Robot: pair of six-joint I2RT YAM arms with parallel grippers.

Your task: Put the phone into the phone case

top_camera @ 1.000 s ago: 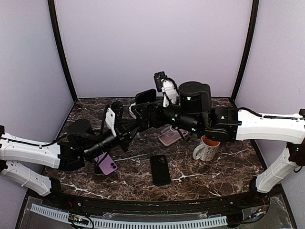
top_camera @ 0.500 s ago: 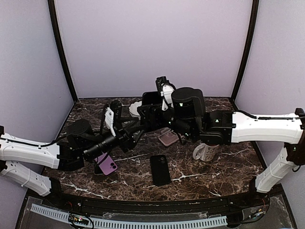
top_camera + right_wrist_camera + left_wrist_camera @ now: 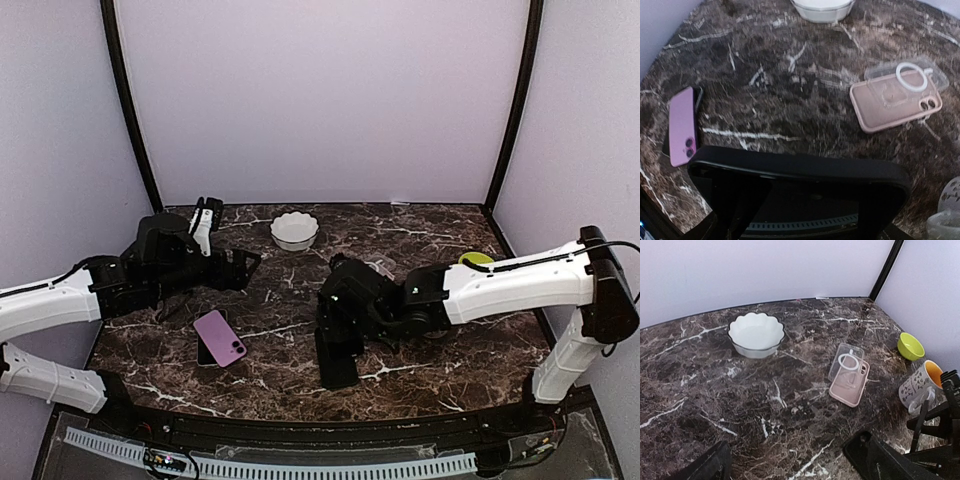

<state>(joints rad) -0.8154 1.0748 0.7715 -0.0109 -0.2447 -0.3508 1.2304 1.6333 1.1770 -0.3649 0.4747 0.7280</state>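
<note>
1. Looked down on a dark, white-veined marble table [image 3: 700,390], with pale lilac walls [image 3: 765,270] behind.
2. Saw a white scalloped bowl [image 3: 756,335] near the back wall.
3. Found a clear case [image 3: 846,361] with a white ring, overlapping the far end of a pink case [image 3: 849,387].
4. Picked out a small green bowl [image 3: 911,346] by the right wall and, nearer, a patterned mug [image 3: 916,388] with an orange inside, with black arm parts [image 3: 940,420] crossing it.
5. Caught the left gripper [image 3: 786,450] at the bottom edge, jaws spread wide, bare table between.

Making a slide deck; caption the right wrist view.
Black slab fills the foreground; purple phone lies left, pink case right, on the marble table.
</note>
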